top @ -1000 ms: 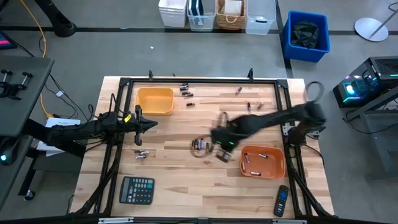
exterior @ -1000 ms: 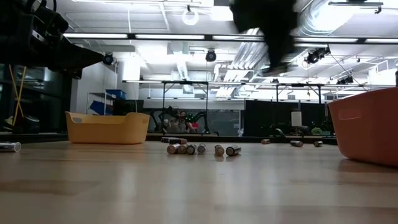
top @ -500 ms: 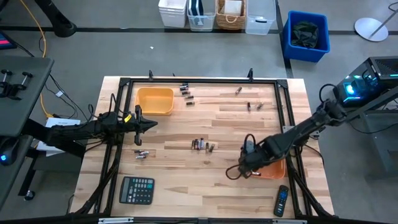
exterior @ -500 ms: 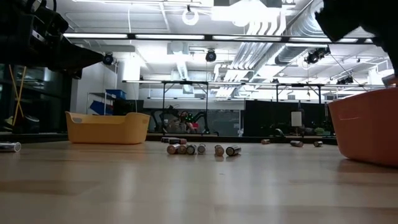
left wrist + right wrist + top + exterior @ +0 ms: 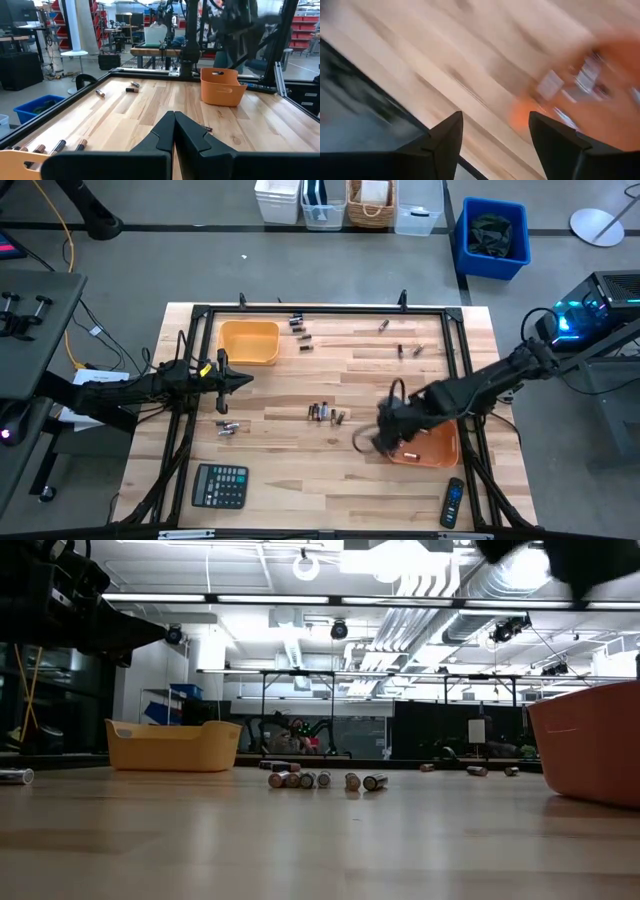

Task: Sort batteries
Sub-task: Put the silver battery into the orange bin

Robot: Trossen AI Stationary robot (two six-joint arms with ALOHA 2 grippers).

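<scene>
Over the orange bin (image 5: 428, 442), the right gripper (image 5: 495, 135) hangs with fingers spread and empty, so it should swing back low toward the batteries (image 5: 325, 414) clustered mid-table, squaring its jaws across one cell.

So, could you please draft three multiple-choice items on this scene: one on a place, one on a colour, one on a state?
1. Where is the right gripper?
A. at the orange bin's edge
B. over the yellow bin
C. over the calculator

2. What colour is the bin nearest the left gripper?
A. orange
B. blue
C. yellow

3. How do the right gripper's fingers stand?
A. shut on a battery
B. open and empty
C. shut on the remote

Key: 1 A, the high view places it there; 2 C, the yellow bin sits just beyond it; 3 B, the right wrist view shows an empty gap.
</scene>
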